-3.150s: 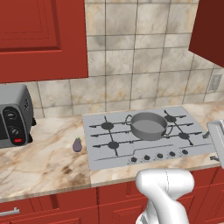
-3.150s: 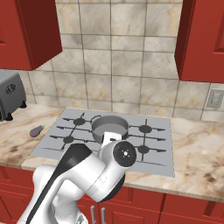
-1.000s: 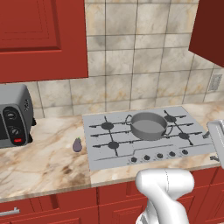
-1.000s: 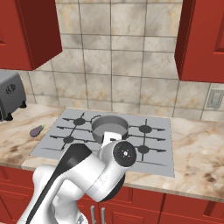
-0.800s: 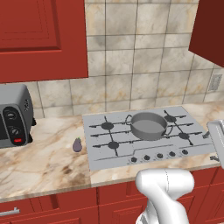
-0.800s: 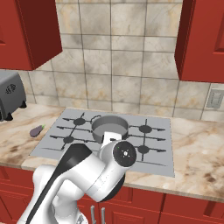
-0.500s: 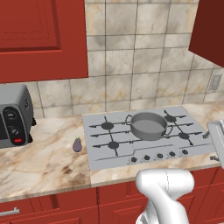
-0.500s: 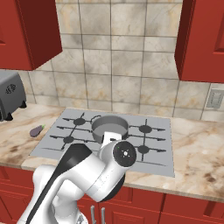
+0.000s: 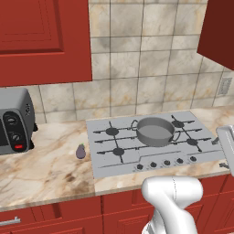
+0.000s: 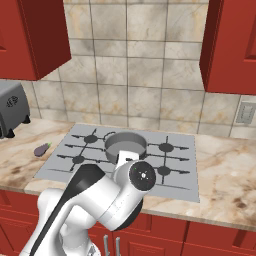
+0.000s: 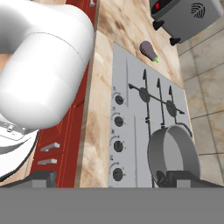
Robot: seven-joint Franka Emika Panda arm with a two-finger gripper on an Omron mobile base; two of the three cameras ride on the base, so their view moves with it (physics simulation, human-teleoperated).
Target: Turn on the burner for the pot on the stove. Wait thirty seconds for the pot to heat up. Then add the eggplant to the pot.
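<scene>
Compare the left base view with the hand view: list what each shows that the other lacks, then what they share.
Left base view alone: the red upper cabinets and a wall outlet.
Both: the open gripper, held off the counter edge with nothing between its fingertips.
Also in both: the stove with its knobs, the pot on the centre burner, the eggplant on the counter beside the stove, and the toaster oven.

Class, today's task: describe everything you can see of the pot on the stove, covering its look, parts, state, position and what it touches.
The pot is a wide, shallow, round vessel that looks like plain grey metal, with small loop handles on opposite sides. It has no lid and looks empty inside. It stands upright on a black burner grate of the stove, in the middle of the cooktop. Nothing else touches it: the eggplant lies apart on the marble counter to the left of the stove.
</scene>
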